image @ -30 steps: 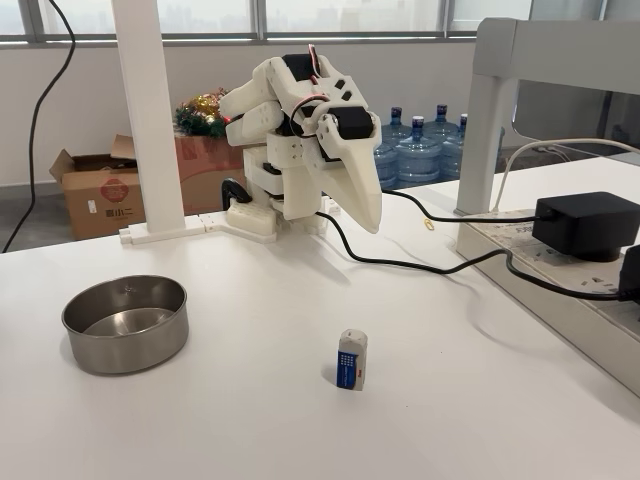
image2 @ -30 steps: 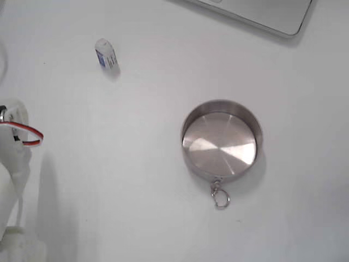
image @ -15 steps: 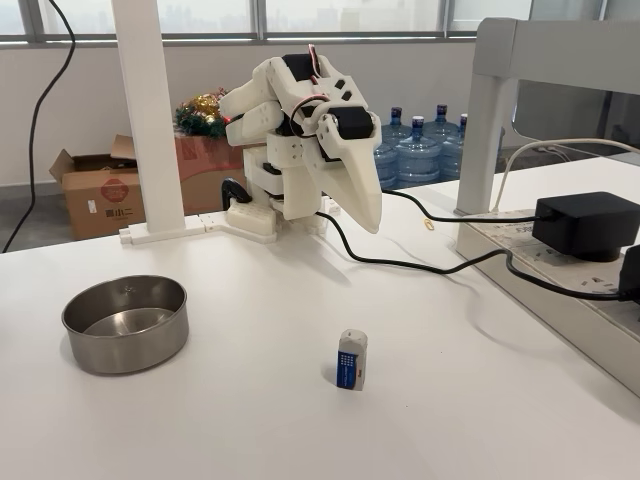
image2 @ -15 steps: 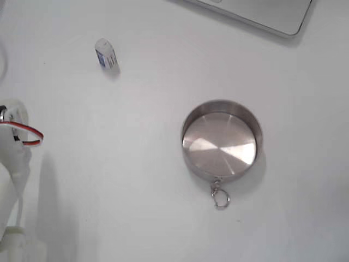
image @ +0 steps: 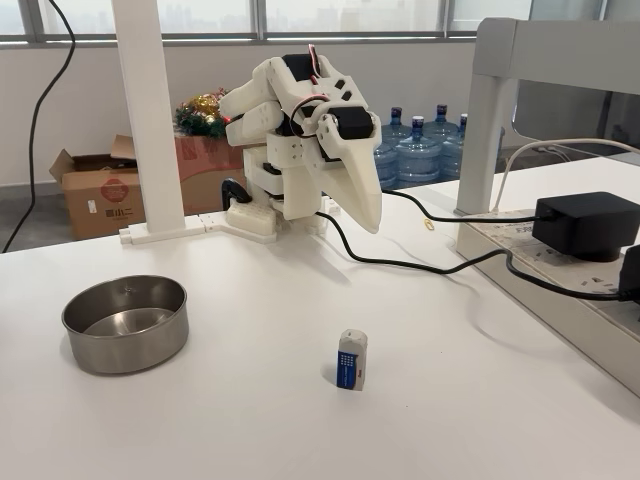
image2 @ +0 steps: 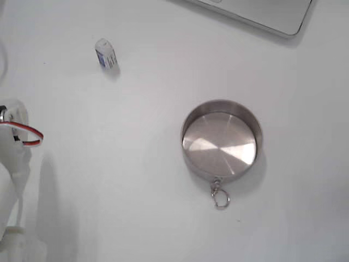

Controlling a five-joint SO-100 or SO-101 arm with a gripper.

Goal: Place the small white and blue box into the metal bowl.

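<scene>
Right now the little box (image: 351, 360) stands upright on the white table (image: 250, 420), low and just right of centre in a fixed view, well apart from the bowl (image: 126, 323) at the left. Up behind it the arm is folded, and its gripper (image: 365, 215) points down with the jaws pressed together, holding nothing. I'd guess the box is light, stiff and quick to topple, so pinching its two broad faces near the middle looks safest. A black cable (image: 420, 265) trails toward the adapter (image: 585, 225) at the right, clear of the path. Seen from above, a small ring (image2: 220, 199) hangs off the bowl's rim.
</scene>
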